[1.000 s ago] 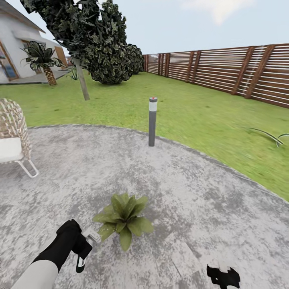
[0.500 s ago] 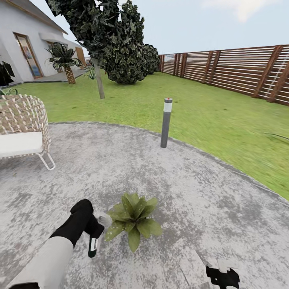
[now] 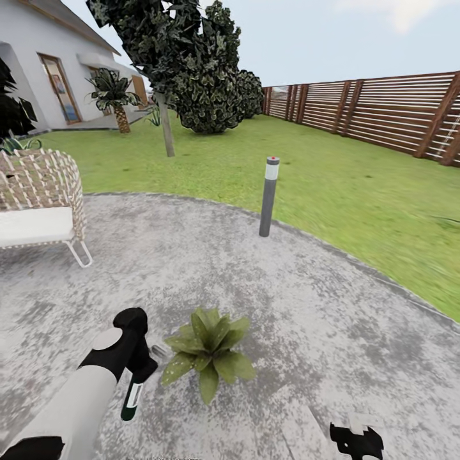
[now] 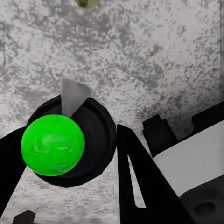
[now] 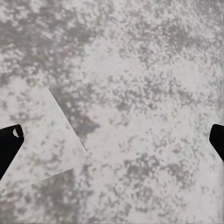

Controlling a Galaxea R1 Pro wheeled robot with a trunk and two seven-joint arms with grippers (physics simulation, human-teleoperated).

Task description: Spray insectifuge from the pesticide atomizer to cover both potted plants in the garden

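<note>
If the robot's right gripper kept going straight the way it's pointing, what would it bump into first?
Most likely the paved patio. The right gripper looks straight at mottled grey paving with nothing between its open fingers, and in the head view it hangs low over the paving. How far off the ground lies is unclear.

Home garden (lawn point(image 3: 358, 191), patio point(image 3: 306, 300), fence point(image 3: 383, 108)).

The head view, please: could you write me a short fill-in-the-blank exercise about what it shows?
1. The left hand holds the pesticide atomizer beside the potted ____.
2. The potted plant stands on the grey ____.
3. The wicker chair has a ____ cushion.
4. Behind the lawn runs a brown wooden ____.

Missing words: plant; patio; white; fence
</note>
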